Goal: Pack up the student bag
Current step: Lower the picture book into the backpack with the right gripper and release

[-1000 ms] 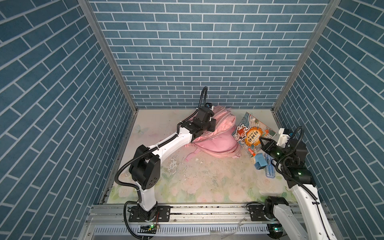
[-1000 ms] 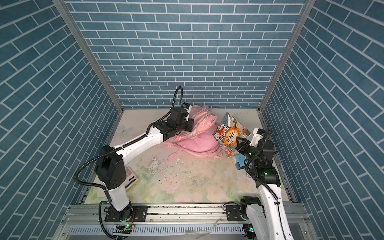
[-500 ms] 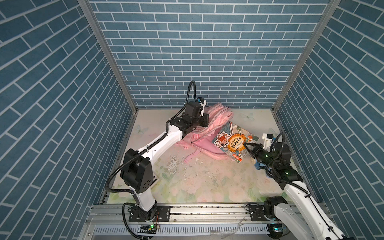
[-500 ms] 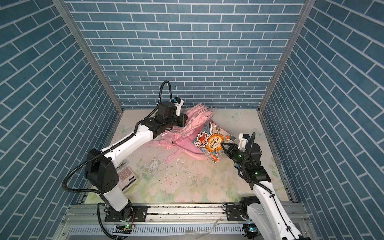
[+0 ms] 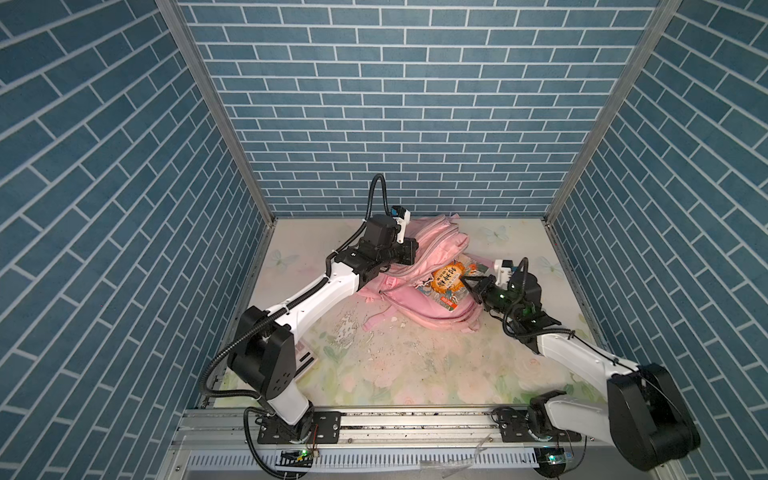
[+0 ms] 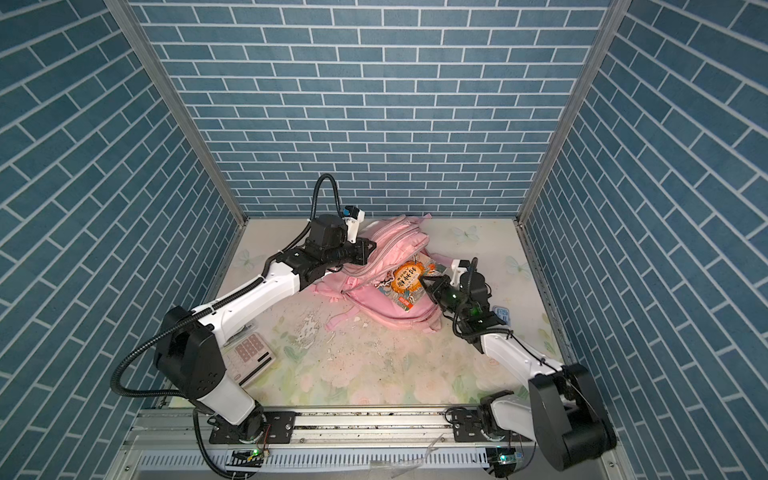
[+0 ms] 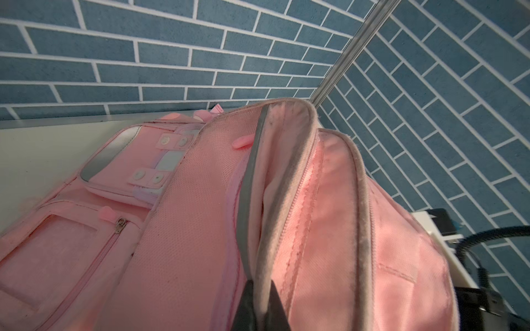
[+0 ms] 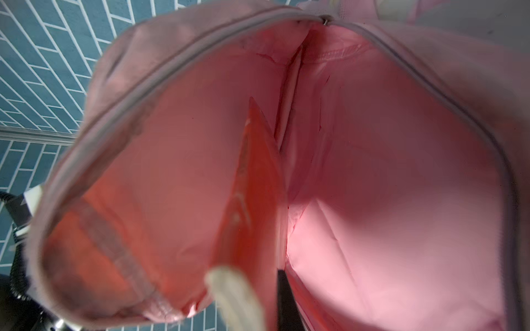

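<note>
The flowered table (image 5: 374, 365) carries the pink bag (image 5: 419, 309) near its back edge, between the two arms. The bag's main pocket is unzipped and gapes toward the right arm. The left claw (image 7: 259, 303) is pressed together on the grey-trimmed rim of the upper flap and holds it lifted, so the mouth stands wide. A picture book (image 5: 446, 282) sits partway in that mouth, its far end inside the pink lining and its near end pinched in the right claw (image 5: 469, 284). So one item is going in but is not yet let go. A calculator (image 6: 249, 353) lies beside the left arm's base and a small blue thing (image 6: 502, 312) near the right arm. Both look left to pack, and the zip is left to close.
</note>
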Controlling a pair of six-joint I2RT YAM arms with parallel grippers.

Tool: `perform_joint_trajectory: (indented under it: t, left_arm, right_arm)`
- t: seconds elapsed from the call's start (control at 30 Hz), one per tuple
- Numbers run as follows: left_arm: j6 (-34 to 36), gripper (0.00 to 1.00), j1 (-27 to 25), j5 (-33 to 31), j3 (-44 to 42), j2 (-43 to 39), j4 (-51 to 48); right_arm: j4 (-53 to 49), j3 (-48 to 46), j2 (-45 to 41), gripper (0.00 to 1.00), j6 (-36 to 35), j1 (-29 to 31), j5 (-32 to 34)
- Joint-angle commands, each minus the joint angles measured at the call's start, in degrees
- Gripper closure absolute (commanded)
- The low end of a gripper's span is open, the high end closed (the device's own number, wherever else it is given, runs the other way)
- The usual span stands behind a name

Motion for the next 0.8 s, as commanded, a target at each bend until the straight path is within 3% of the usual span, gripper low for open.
perform_joint_trajectory:
  t: [0.0,0.1,0.33,0.43,0.53,0.63,0.77]
  left_arm:
    - [-2.8,1.0,-0.68,0.4,0.65,-3.51,9.58]
    - [-3.36,1.0,-0.84,0.01,0.42,-3.59,9.97]
    - [-2.9,1.0,-0.88,-0.4,0.22,-3.69,9.53]
    - [-2.67,1.0,-0.9,-0.48,0.08,-4.02,9.09]
    - [-2.38,1.0,-0.81,-1.1,0.22,-4.19,8.31]
    - [-2.49,1.0,-0.79,-2.94,-0.17,-4.59,8.21]
    - [-3.63,1.0,-0.68,-7.89,-1.97,-6.78,8.2]
  right_arm:
    - [13.86,1.82,6.21,1.0,7.82,1.58,2.86]
    - [21.58,3.7,12.74,1.0,10.51,3.69,5.09]
    - [23.78,11.21,26.17,0.99,13.31,6.67,7.0]
    - [18.77,14.89,29.56,0.7,13.82,7.44,4.6]
    - [9.56,16.38,27.68,0.54,9.98,8.03,6.22]
    - [1.51,16.27,24.32,0.29,5.89,7.61,7.53]
    - [-5.6,15.18,20.13,0.27,0.55,6.18,4.72]
